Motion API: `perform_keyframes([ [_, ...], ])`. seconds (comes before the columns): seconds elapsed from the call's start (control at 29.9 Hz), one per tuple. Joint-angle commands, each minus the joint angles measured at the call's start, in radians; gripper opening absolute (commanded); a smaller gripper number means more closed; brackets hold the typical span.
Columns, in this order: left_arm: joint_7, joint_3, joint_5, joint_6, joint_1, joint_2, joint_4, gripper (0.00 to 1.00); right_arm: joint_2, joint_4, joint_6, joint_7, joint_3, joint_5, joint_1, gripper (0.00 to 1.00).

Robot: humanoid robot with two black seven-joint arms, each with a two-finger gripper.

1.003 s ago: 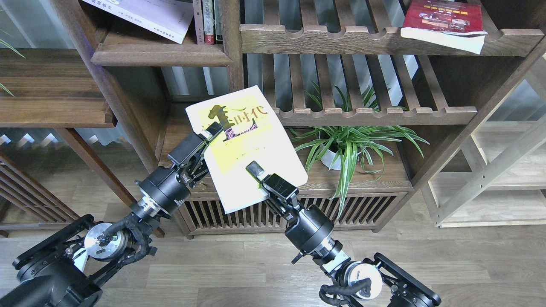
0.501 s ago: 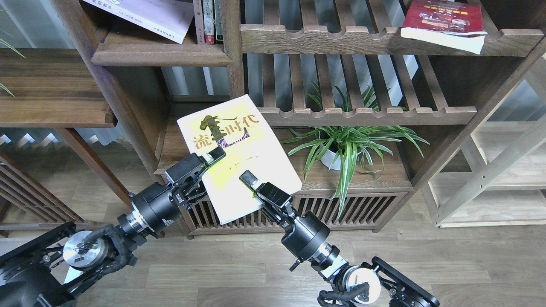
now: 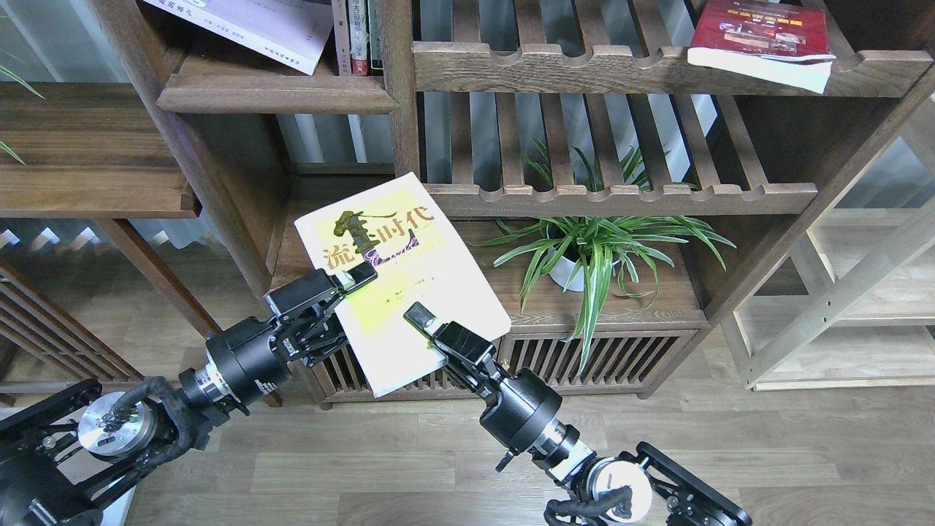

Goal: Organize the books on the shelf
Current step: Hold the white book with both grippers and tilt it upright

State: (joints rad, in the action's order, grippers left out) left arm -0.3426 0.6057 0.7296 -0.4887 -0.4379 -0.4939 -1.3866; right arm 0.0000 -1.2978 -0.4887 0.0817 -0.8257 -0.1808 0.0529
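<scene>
I hold the yellow-green book [image 3: 409, 256] tilted in front of the bookcase's lower left bay, cover facing me. My left gripper [image 3: 361, 276] is wide open at its left edge. My right gripper [image 3: 418, 315] is shut on its bottom edge. The pale lavender-white book [image 3: 248, 25] leans on the solid dark-brown shelf [image 3: 270, 93] at the upper left, next to a few upright books [image 3: 358, 36]. The dark red book [image 3: 760, 36] lies flat on the upper slatted rack at the top right.
Two slatted racks with scalloped rails [image 3: 621, 197] span the middle of the bookcase. A potted spider plant [image 3: 584, 256] stands on the low cabinet [image 3: 621, 307] to the right of the held book. A pale wood rack [image 3: 840, 292] stands at the right. A dark side shelf [image 3: 88, 153] juts out at the left.
Both grippers and the yellow-green book have moved down and to the left, away from the middle slatted rack. The other books have not moved.
</scene>
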Motion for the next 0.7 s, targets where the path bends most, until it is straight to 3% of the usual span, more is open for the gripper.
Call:
perform_keyframes([
  [0.0, -0.001, -0.003, -0.001, 0.0, -0.005, -0.003, 0.0, 0.77, 0.0, 0.0, 0.0, 0.004, 0.019, 0.009, -0.004, 0.03],
  [0.27, -0.003, -0.05, -0.001, 0.0, -0.015, -0.003, 0.003, 0.75, 0.0, 0.0, 0.0, 0.009, 0.02, 0.014, -0.004, 0.03],
  [0.4, -0.004, -0.052, -0.003, 0.0, -0.013, -0.003, 0.009, 0.63, 0.0, 0.0, 0.0, 0.009, 0.023, 0.015, -0.004, 0.03],
  [0.6, -0.009, -0.043, -0.003, 0.0, -0.015, 0.0, 0.009, 0.6, 0.0, 0.0, 0.0, 0.009, 0.036, 0.015, -0.002, 0.03],
  [0.67, -0.009, -0.037, -0.003, 0.0, -0.015, 0.002, 0.009, 0.53, 0.0, 0.0, 0.0, 0.009, 0.034, 0.017, -0.002, 0.03],
])
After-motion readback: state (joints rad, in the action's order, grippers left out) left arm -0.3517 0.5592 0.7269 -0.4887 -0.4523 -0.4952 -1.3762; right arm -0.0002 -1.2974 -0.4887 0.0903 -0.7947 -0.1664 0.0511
